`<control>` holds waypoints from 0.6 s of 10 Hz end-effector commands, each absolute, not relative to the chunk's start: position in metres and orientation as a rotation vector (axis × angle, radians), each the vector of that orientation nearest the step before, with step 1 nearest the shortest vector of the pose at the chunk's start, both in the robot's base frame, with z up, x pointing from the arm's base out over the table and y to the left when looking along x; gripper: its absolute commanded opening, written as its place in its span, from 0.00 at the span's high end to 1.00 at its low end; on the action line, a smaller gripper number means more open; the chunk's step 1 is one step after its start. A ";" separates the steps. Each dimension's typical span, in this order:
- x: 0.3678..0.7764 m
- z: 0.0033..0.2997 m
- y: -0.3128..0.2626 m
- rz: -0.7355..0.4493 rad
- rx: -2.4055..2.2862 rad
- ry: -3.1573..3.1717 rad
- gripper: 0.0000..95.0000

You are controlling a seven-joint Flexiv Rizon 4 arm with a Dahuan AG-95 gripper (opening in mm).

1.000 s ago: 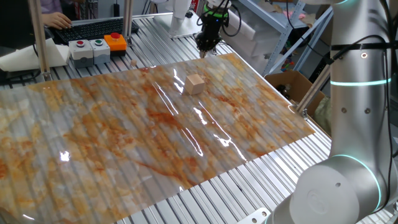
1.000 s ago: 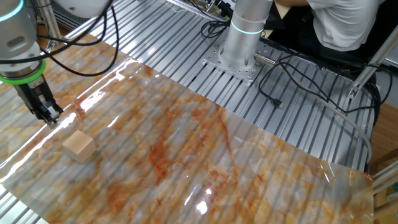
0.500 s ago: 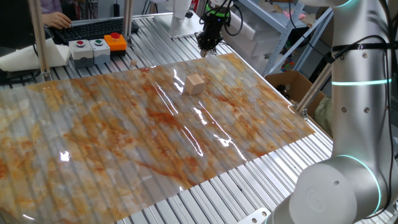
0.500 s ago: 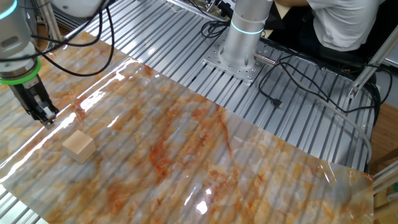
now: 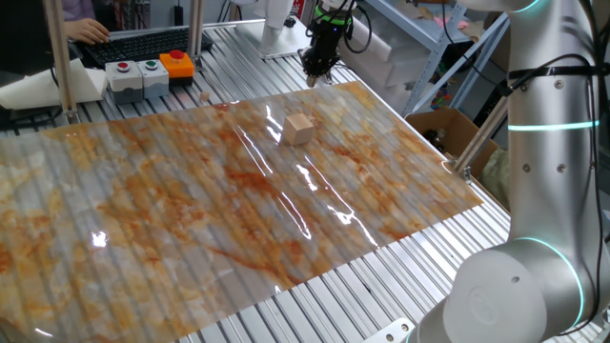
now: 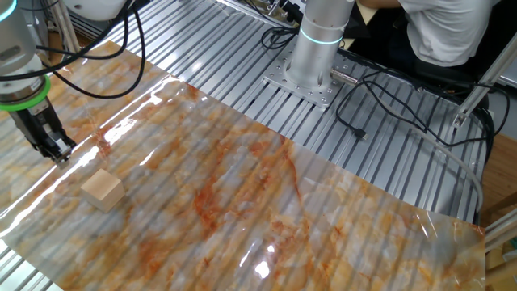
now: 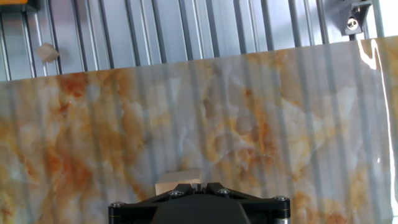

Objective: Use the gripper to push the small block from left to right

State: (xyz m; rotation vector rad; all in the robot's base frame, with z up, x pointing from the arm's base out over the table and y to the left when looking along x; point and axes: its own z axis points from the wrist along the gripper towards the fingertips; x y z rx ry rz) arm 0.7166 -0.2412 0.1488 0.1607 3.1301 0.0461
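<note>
The small block (image 5: 299,128) is a pale tan wooden cube on the marbled orange-grey mat (image 5: 191,200). It also shows in the other fixed view (image 6: 102,191), and in the hand view (image 7: 176,180) its top peeks out just above the fingers. My gripper (image 5: 315,70) hangs over the mat's far edge, behind the block and apart from it. In the other fixed view my gripper (image 6: 59,153) stands a short way up and left of the block. Its black fingertips meet with nothing between them, as the hand view (image 7: 200,186) shows.
A grey button box (image 5: 138,76) with coloured buttons and an orange part stands at the back left. A keyboard (image 5: 143,43) lies behind it. A small tan scrap (image 7: 46,53) lies on the slatted table. A cardboard box (image 5: 448,129) sits right of the table.
The gripper has crept a little away from the block, left in the other fixed view. The block has not moved.
</note>
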 end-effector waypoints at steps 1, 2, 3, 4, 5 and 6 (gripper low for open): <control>0.717 0.148 -0.241 0.051 0.154 3.133 1.00; 0.716 0.148 -0.241 0.052 0.159 3.136 1.00; 0.715 0.147 -0.241 0.052 0.154 3.143 1.00; 0.714 0.146 -0.240 0.052 0.149 3.142 1.00; 0.710 0.145 -0.241 0.052 0.136 3.142 1.00; 0.708 0.145 -0.243 0.051 0.128 3.140 1.00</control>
